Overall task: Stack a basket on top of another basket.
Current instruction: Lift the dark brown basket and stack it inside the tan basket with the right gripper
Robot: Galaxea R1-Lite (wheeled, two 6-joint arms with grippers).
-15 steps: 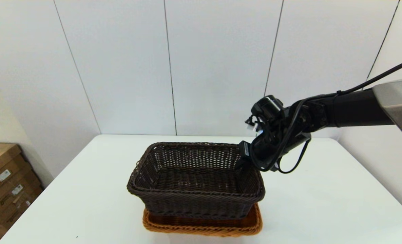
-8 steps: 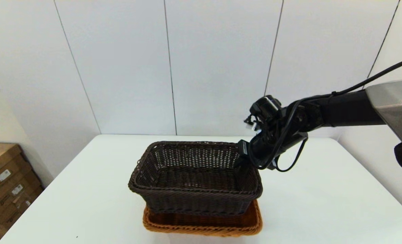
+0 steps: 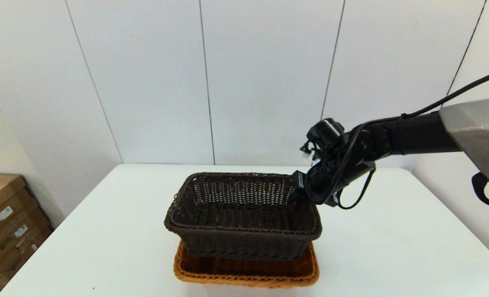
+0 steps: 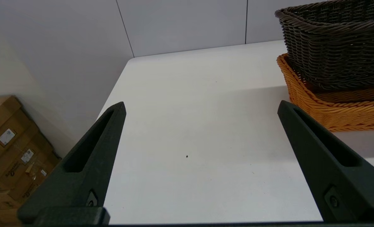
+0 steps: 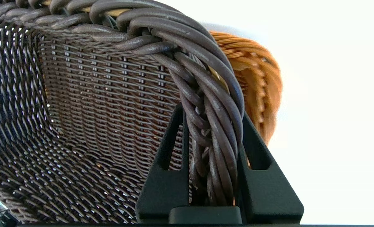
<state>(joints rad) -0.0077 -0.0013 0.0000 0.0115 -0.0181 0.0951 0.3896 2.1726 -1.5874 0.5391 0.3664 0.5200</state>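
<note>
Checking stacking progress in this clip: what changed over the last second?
The dark basket, held at its braided rim by the right gripper, shifted toward the robot's right and now sits more squarely over the orange basket. The grip is unchanged, the orange basket has not moved, and the left gripper is open and idle.

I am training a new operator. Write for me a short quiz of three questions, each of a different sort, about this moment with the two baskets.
1. True or false: the right gripper is shut on the rim of the dark brown basket.
2. Which basket is underneath? A) dark brown B) orange-tan C) they stand side by side
3. Fill in: the left gripper is ____ and holds nothing.

Key: 1 true. 2 B, the orange-tan basket. 3 open, above the white table.
</note>
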